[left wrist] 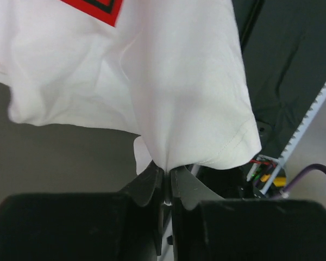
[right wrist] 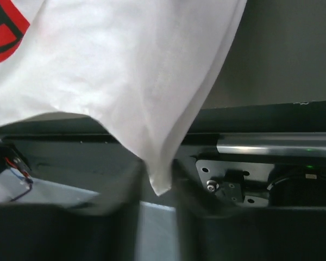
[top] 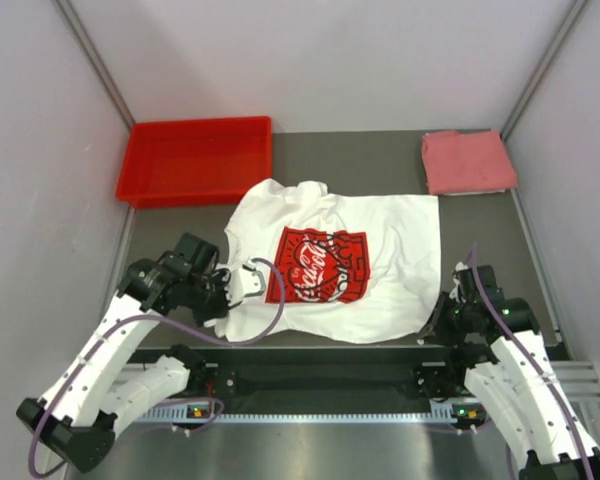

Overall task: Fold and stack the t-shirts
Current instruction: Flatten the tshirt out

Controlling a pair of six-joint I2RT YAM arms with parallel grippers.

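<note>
The white t-shirt [top: 390,270] lies spread across the middle of the table [top: 380,150], red logo [top: 320,265] facing up, its collar toward the left side. Its near edge runs just short of the dark rail [top: 320,375] along the table's near edge.

The left gripper [top: 242,285] sits at the shirt's near left part. In the left wrist view its fingers [left wrist: 152,182] are pressed together on a gathered fold of white cloth, with a stitched hem [left wrist: 233,147] just to the right of the pinch.

The right gripper [top: 438,318] is at the near right corner. That corner hangs in a point between its blurred fingers [right wrist: 117,206], and I cannot tell whether they clamp it.

The pink t-shirt [top: 467,160], folded square, rests in the far right corner, its near left corner just beside the white shirt's far right edge. The red bin [top: 195,160] stands at the far left, its near edge close to the white shirt. Bare table shows between bin and pink shirt, and in strips along the left and right walls [top: 40,150].
</note>
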